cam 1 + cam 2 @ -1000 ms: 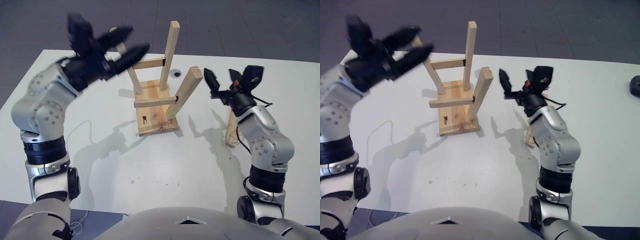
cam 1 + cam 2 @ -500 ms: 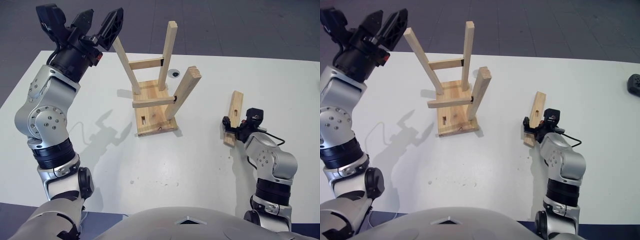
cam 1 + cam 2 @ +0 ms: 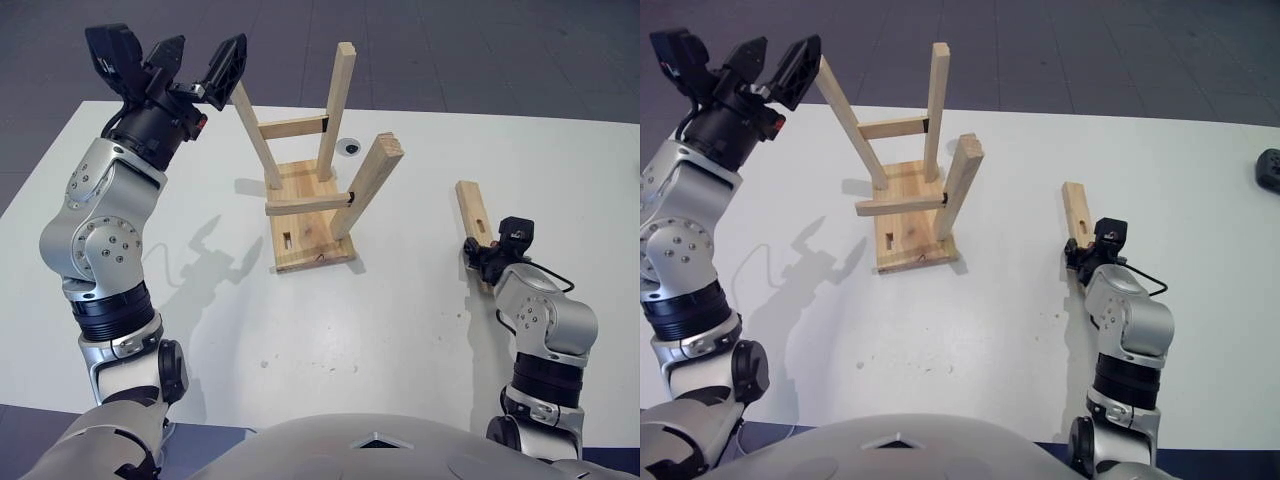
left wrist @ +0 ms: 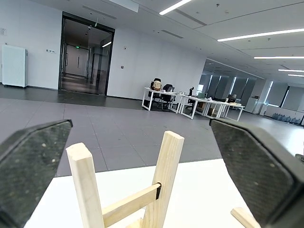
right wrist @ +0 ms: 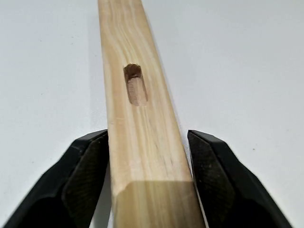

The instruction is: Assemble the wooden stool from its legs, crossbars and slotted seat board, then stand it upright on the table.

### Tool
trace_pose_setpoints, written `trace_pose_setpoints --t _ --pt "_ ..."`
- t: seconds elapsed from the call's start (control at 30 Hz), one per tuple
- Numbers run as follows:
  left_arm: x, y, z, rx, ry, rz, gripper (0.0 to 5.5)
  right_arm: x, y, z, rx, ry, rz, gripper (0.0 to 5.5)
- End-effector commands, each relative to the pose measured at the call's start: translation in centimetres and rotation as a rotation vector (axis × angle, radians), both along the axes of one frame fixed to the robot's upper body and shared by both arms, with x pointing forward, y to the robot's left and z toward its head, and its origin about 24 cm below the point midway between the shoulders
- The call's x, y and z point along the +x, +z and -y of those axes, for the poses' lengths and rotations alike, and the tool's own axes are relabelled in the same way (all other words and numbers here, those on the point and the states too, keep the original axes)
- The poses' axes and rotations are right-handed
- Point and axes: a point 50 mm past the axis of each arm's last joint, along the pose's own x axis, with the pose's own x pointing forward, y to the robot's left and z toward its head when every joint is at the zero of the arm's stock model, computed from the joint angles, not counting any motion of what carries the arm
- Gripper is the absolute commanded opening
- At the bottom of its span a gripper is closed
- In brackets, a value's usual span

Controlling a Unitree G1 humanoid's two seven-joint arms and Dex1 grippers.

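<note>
Between the fingers (image 5: 90,166) of the right hand (image 5: 149,161) lay the near end of a loose leg (image 3: 470,205). Both pads were closed against its side faces. This leg lay flat on the white bench (image 3: 350,330) and ran away from the hand. An oblong slot (image 5: 134,84) in its upper face sat just beyond the fingertips.

Well to the left of that hand stood the partly built stool (image 3: 310,200), upside down. Its seat board (image 3: 300,245) lay flat on the bench. Three legs rose from the board:
- a far-left leg (image 3: 255,130), tilted outward;
- a far-right leg (image 3: 337,105), close to upright;
- a near-right leg (image 3: 367,185), tilted to the right.

One crossbar (image 3: 295,127) joined the two far legs. A second crossbar (image 3: 305,205) ran from the near-right leg toward the empty near-left corner. The near-left corner of the board carried an open slot.

The left hand (image 3: 205,52) was raised high above the bench with its fingers (image 4: 28,166) spread wide and gripping nothing. The top of the tilted far-left leg stood just beside its right finger. From the left wrist, the tops of both far legs appeared between the pads, farther off.

A small dark round fitting (image 3: 349,147) sat in the bench surface beyond the stool.
</note>
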Motion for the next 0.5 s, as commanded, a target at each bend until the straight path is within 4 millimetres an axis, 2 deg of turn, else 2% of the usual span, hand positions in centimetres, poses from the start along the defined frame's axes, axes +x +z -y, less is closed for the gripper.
trace_pose_setpoints --t 0.03,0.1,0.17,0.3,0.4,0.5 --pt "0.0 -0.2 0.3 0.008 0.004 -0.004 5.4 0.3 -0.2 -0.2 0.031 -0.001 -0.001 2.24" --pt "0.1 0.0 0.5 -0.023 -0.005 -0.009 5.4 1.3 1.2 -0.1 0.028 0.012 0.111 2.06" --pt "0.4 0.5 0.8 -0.086 -0.027 -0.021 5.4 2.7 3.7 -0.1 -0.028 0.074 0.294 2.06" --pt "1.2 3.0 2.3 -0.301 -0.16 -0.044 5.4 5.1 11.1 -1.3 -0.242 0.268 0.738 2.06" --pt "1.1 6.0 4.1 -0.431 -0.323 -0.038 5.4 4.9 16.3 -4.7 -0.334 0.573 1.039 2.06" --pt "0.6 8.0 5.7 -0.488 -0.472 -0.047 5.4 4.0 18.3 -7.2 -0.391 0.822 1.16 2.06"
